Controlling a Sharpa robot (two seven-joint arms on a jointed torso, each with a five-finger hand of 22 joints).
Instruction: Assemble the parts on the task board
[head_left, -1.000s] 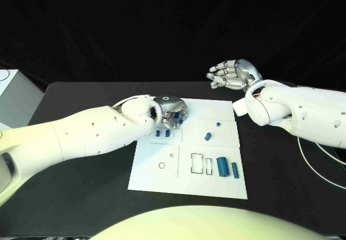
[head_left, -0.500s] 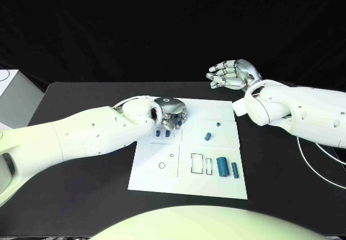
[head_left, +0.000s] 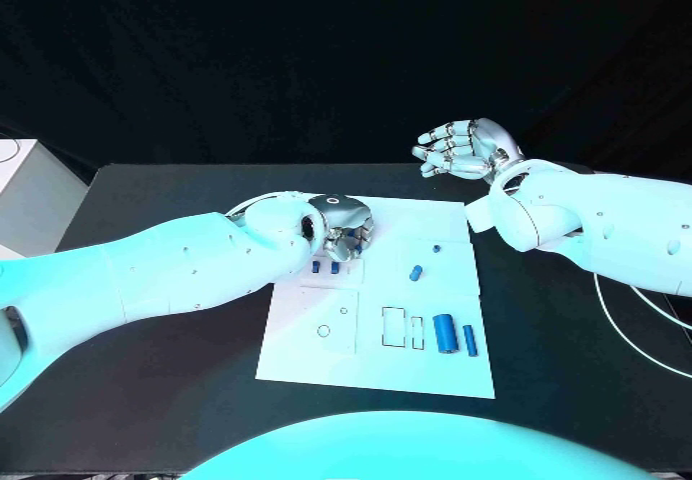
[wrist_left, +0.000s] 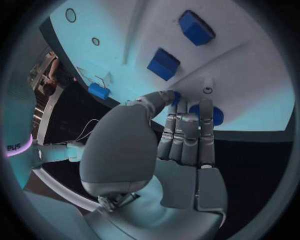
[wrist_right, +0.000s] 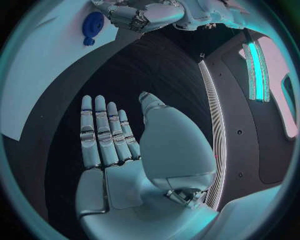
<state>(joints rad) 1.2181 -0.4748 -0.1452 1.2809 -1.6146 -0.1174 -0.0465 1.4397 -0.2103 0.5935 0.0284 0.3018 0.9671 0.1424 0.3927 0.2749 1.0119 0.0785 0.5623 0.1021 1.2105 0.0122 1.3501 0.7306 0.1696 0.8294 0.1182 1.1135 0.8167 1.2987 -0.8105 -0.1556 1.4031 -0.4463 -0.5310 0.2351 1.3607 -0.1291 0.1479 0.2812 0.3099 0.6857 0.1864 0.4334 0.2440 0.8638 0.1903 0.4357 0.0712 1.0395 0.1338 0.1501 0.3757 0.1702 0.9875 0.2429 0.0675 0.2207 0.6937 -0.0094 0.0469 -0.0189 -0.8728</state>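
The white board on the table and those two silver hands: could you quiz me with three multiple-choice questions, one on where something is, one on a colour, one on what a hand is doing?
1. Where is the left hand?
A. Over the far edge of the task board
B. Off the table
C. On the board's near edge

2. What colour are the parts lying on the board?
A. Red
B. Blue
C. Yellow

3. What is the right hand doing?
A. Gripping a part
B. Pressing on the board
C. Holding nothing, away from the board

Answers:
1. A, the head view shows it at the board's far edge, fingers down among the parts.
2. B, each piece on the white plate is blue.
3. C, both the head and right wrist views show nothing in it.
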